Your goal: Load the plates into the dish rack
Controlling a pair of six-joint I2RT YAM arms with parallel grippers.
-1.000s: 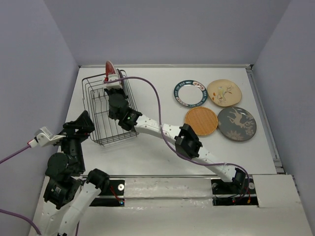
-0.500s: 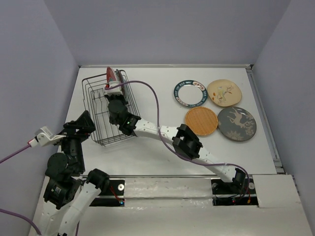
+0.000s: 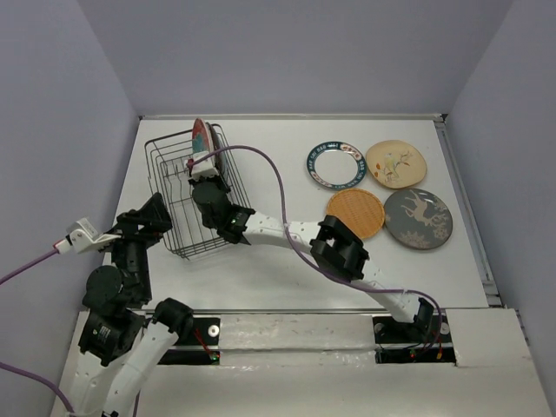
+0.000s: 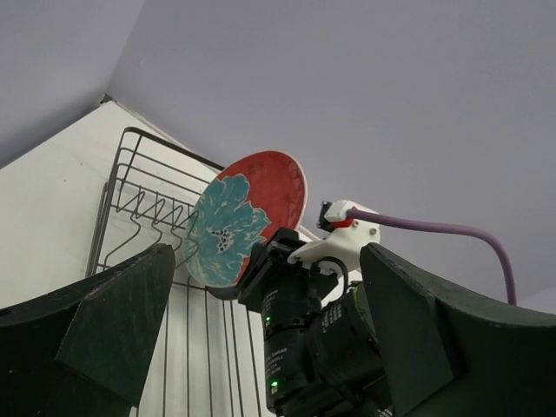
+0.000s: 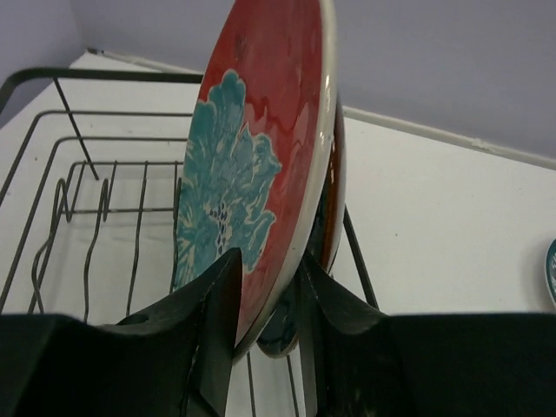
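A: White table [image 3: 261, 282], pale lilac walls on three sides. Start nearest the bases. What is the left arm doing?

B: The left gripper [image 3: 149, 215] hangs by the near-left corner of the dish rack [image 3: 174, 208]. Its fingers are spread wide with nothing between them. It looks idle to me.

A: What's in the rack at that near end?

B: Only bare prongs [image 5: 62, 208]. No plate stands among them.

A: Now out to the right side.

B: Four plates lie flat on the table, well apart from the rack. Nearer are the orange woven-look plate [image 3: 355, 214] and, just beside it, the grey deer plate [image 3: 418, 218]. Beyond those are the white plate with dark patterned rim [image 3: 335, 165] and the cream floral plate [image 3: 395, 163].

A: And the far end of the rack?

B: The right arm reaches across the table to it. The right gripper [image 5: 265, 291] is opening around the lower rim of the red-and-teal floral plate [image 5: 261, 156]. That plate stands on edge, slightly tilted, over the rack's far end. The fingers hide whether its rim sits on the wires. A second plate [image 5: 338, 182] shows close behind it. It looks dark teal low down, so it is probably the plain teal one, but it is mostly hidden.

A: Tally?

B: As I judge it, one plate is likely racked. One is at the rack and just being let go. Four are untouched on the table, so the job is about a third done, with the near end of the rack free for the rest.
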